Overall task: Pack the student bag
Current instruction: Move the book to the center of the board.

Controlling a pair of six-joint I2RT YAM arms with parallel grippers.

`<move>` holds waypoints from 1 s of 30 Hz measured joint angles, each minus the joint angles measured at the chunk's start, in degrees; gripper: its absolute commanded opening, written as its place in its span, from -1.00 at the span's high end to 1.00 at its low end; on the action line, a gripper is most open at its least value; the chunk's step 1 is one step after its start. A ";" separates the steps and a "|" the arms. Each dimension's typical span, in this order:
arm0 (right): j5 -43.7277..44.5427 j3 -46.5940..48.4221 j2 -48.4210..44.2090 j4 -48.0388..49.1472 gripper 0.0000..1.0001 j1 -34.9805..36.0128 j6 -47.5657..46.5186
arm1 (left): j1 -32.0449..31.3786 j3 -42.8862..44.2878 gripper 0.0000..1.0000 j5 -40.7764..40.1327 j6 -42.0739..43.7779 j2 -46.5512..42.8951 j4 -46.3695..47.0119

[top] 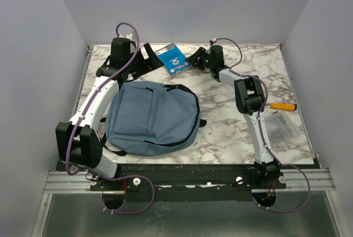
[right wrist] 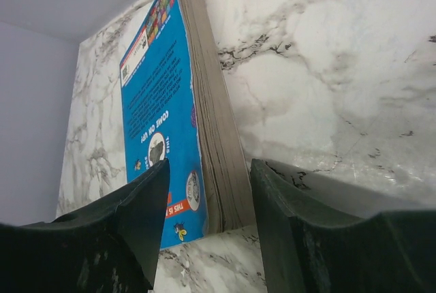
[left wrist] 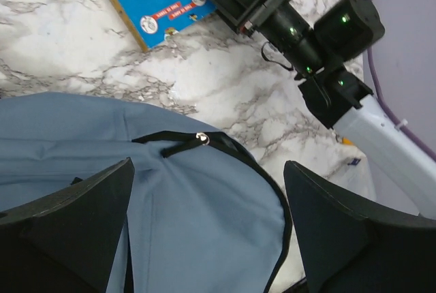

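though apart, one student bag [top: 151, 118], one book [top: 172, 59]

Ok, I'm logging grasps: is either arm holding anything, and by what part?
Left gripper: nothing, jaws open over the bag. Right gripper: jaws straddle the book at its edge; whether they grip it cannot be told.
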 measured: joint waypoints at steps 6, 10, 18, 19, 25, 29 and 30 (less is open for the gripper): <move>-0.04 -2.95 -0.46 2.71 0.03 0.09 0.00 | -2.38 0.00 -0.85 1.25 4.92 -0.92 -2.25; 0.61 -3.28 -1.11 1.64 0.14 0.52 -2.19 | -2.36 0.00 -0.85 1.11 7.43 -2.27 -3.41; 5.42 -7.34 -5.51 -3.13 0.99 2.47 -7.37 | -2.32 -0.11 -0.85 1.09 9.84 -6.34 -3.43; 5.97 -7.87 -6.05 -3.63 0.99 2.60 -7.72 | -2.32 -0.17 -0.86 1.09 9.99 -6.78 -3.43; 11.78 -14.49 -11.96 -6.62 0.99 3.08 -8.94 | -2.32 -1.11 -0.85 1.11 10.45 -8.33 -3.48; 17.64 -22.77 -19.28 -10.54 0.99 3.21 -9.35 | -2.32 -1.36 -0.85 1.25 10.45 -9.01 -3.63; 18.97 -25.31 -21.33 -11.26 0.99 3.08 -9.40 | -2.32 -1.36 -0.86 1.29 10.45 -9.25 -3.65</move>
